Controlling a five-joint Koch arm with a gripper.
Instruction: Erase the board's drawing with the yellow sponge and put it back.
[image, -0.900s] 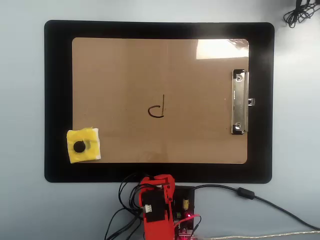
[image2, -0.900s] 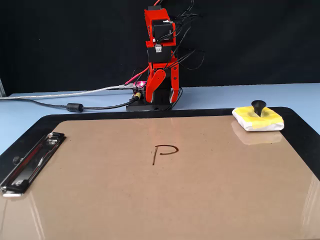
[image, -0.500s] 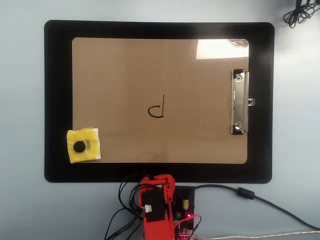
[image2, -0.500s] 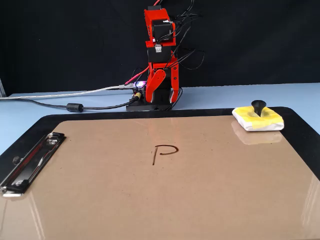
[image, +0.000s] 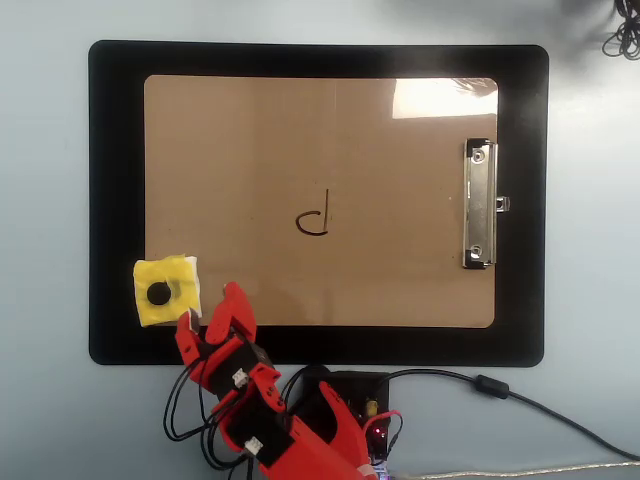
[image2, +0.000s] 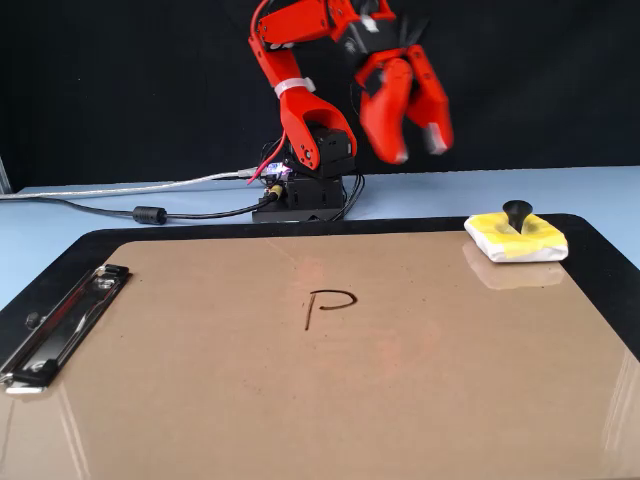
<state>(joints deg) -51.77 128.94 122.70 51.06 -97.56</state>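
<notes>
The brown board lies on a black mat. The drawing, a thin black "d" or "p" shape, sits near the board's middle. The yellow sponge with its black knob rests at the board's lower left corner in the overhead view, at the far right in the fixed view. My red gripper is open and holds nothing. It hangs in the air, just right of and below the sponge in the overhead view, and well above and left of it in the fixed view.
A silver clip is on the board's short edge, opposite the sponge's side. The arm's base with its cables stands on the pale blue table beside the mat's long edge.
The arm has unfolded from its tucked rest pose and swung toward the sponge; the gripper has opened in the air. Sponge, board and drawing have not moved.
</notes>
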